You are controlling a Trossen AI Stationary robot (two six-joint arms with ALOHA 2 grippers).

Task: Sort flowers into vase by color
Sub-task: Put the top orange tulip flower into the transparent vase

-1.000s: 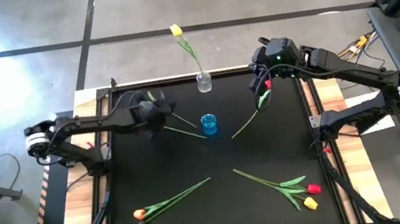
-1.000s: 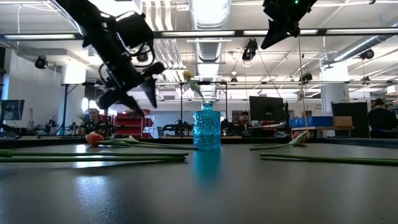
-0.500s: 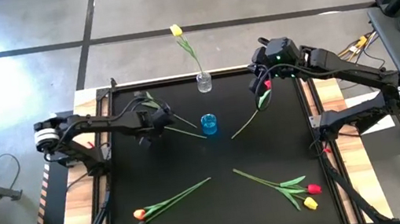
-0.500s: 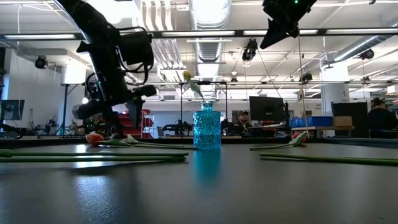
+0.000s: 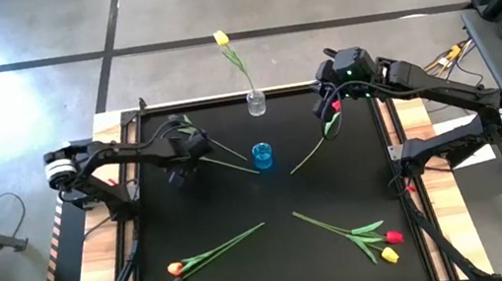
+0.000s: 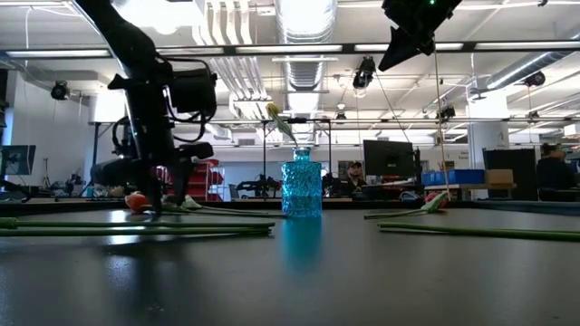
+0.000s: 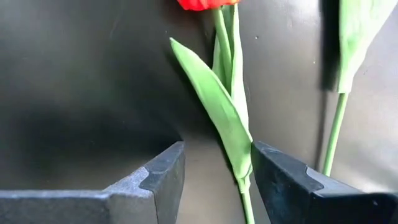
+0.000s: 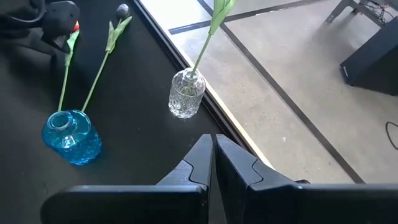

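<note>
My left gripper [image 5: 178,161] [image 6: 168,206] [image 7: 217,158] is open and points down at the table left of the blue vase [image 5: 262,156]. Its fingers stand on either side of the stem and leaf of a red tulip [image 7: 221,56] [image 8: 67,62] lying flat; I cannot tell whether they touch it. A second flower [image 7: 336,124] [image 8: 102,62] lies beside it. My right gripper [image 5: 331,101] [image 8: 213,146] [image 6: 403,50] is shut and empty, high above the far right of the table. A clear vase [image 5: 255,103] [image 8: 185,94] at the far edge has a yellow tulip [image 5: 221,37] standing in it.
Another tulip [image 5: 311,154] lies on the table below my right arm. Two flowers [image 5: 213,254] lie near the left near corner, and a red [image 5: 393,237] and a yellow one [image 5: 389,255] lie near the right near corner. The blue vase [image 6: 301,186] stands mid-table.
My left gripper has come down from well above the table to the tabletop, shifting a little toward the table's left edge and tipping until its fingers point down, astride the red tulip's stem. The right arm and the flowers have kept still.
</note>
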